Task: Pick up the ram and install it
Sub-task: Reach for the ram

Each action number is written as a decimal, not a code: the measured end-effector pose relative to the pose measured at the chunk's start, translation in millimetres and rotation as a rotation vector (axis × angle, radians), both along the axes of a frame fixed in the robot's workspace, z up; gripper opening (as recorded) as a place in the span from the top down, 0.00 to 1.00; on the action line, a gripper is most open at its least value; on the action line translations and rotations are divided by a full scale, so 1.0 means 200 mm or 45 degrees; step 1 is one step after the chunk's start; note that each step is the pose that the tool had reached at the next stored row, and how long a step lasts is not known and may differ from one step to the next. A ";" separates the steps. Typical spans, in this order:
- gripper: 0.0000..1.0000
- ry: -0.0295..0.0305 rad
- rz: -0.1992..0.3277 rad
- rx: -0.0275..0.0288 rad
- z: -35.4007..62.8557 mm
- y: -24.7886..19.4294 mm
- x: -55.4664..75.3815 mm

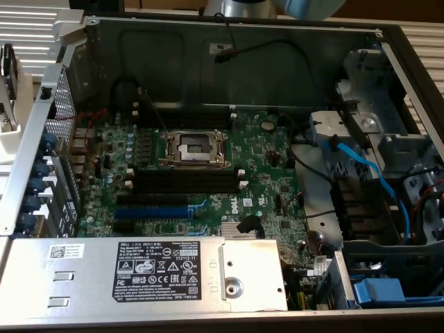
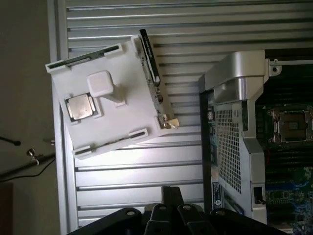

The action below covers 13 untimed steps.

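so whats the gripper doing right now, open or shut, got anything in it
gripper: closed, with nothing held between its fingers; it is apart from the white holder beside the computer case.

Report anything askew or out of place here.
The white plastic parts tray sits rotated against the slats of the grey ribbed tabletop, not square to the silver computer case. Nothing looks spilled or damaged.
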<state>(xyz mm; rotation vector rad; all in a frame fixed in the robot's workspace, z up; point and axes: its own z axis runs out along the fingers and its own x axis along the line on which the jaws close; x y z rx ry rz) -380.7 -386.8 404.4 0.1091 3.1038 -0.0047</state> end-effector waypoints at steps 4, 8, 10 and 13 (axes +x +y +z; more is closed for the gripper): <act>0.90 -0.0002 0.000 -0.0001 0.000 0.012 -0.08; 0.90 -0.0004 0.000 -0.0024 0.000 0.038 -0.14; 0.90 -0.0003 0.000 -0.0047 0.000 0.066 -0.16; 0.90 -0.0004 0.000 -0.0081 0.000 0.112 -0.18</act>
